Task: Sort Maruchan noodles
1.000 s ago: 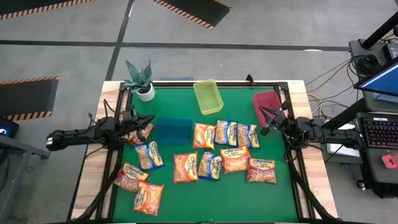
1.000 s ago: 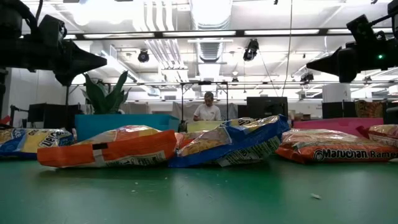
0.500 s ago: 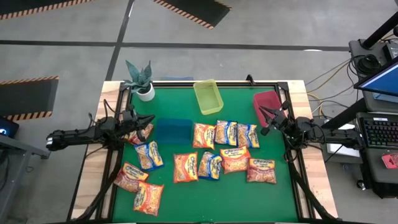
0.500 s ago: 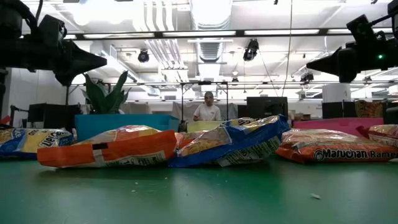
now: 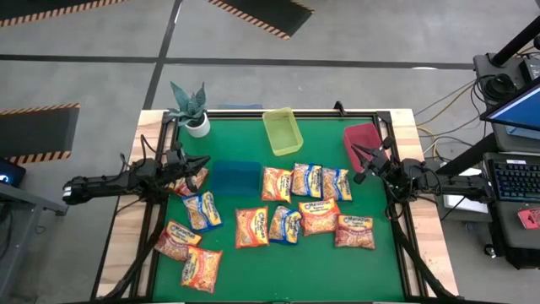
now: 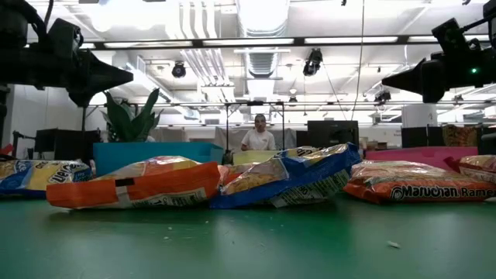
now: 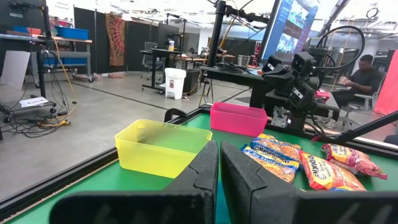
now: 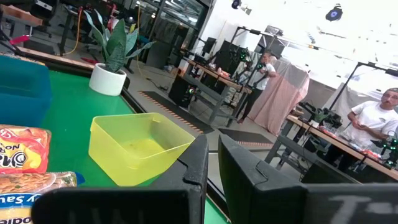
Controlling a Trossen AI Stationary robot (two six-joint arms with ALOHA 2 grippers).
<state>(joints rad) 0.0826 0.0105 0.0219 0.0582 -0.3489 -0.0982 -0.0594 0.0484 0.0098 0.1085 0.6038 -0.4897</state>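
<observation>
A green mat [image 5: 337,270] covers the table, framed in black rails, with grey workshop floor and hazard-striped mats beyond it. At the far edge stand a potted plant [image 5: 191,108], a yellow bin [image 5: 282,131] and a red bin [image 5: 359,143]; a blue bin [image 5: 235,177] sits nearer the middle, just beside the left gripper [image 5: 201,161]. The Maruchan noodles [image 5: 278,211] lie scattered flat across the mat's middle and near-left corner, some overlapping, none in any bin.

Both arms hang above the table's side edges. The left gripper has its fingers pressed together on nothing; the right gripper [image 5: 358,153], by the red bin, is likewise closed and empty, a thin slit between its fingers in its wrist view.

The low view alone shows the packets heaped like a ridge hiding the bins' lower walls, and a person [image 6: 259,133] at a bench behind. The right wrist view adds two more people [image 8: 373,124] at desks
</observation>
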